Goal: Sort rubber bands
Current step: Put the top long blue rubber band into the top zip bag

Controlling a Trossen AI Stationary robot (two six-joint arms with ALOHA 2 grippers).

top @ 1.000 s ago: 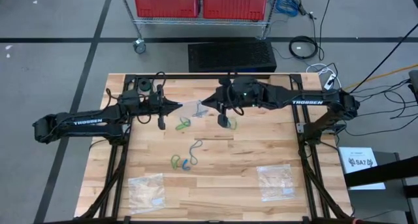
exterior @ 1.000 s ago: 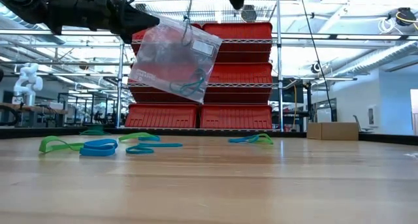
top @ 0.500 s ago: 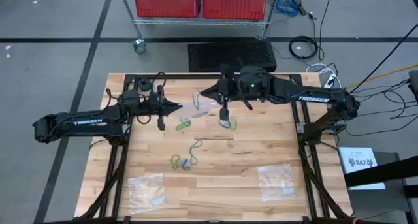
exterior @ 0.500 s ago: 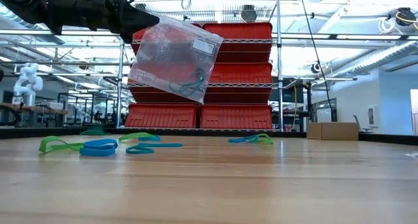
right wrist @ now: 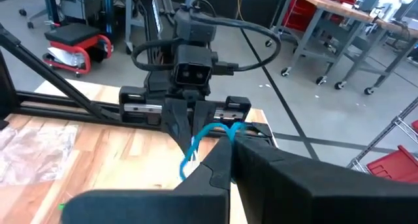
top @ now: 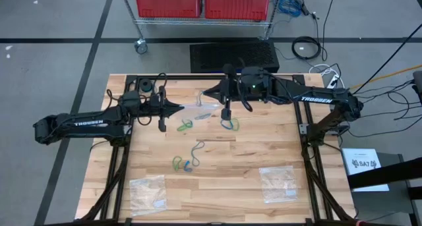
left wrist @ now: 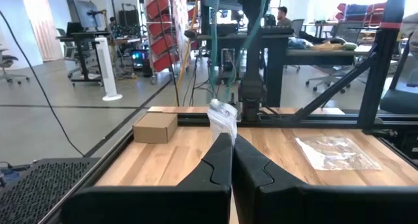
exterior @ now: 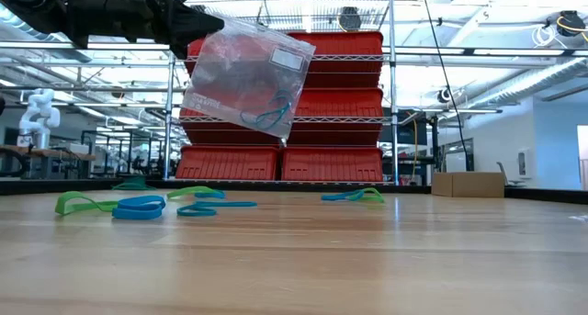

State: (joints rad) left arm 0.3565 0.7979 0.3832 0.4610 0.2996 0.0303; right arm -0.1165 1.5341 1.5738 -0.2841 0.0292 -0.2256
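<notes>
Your left end effector (top: 179, 109) is clamped on a clear bag (exterior: 243, 85) corner, holding it above the table (top: 250, 160). Rubber bands (top: 185, 164) lie loose mid-table. Your right end effector (top: 204, 94), fingers closed, pinches a blue band (right wrist: 208, 134) at the bag's mouth.

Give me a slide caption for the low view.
Left tool holds a clear bag above the table; blue and green rubber bands lie below.
</notes>
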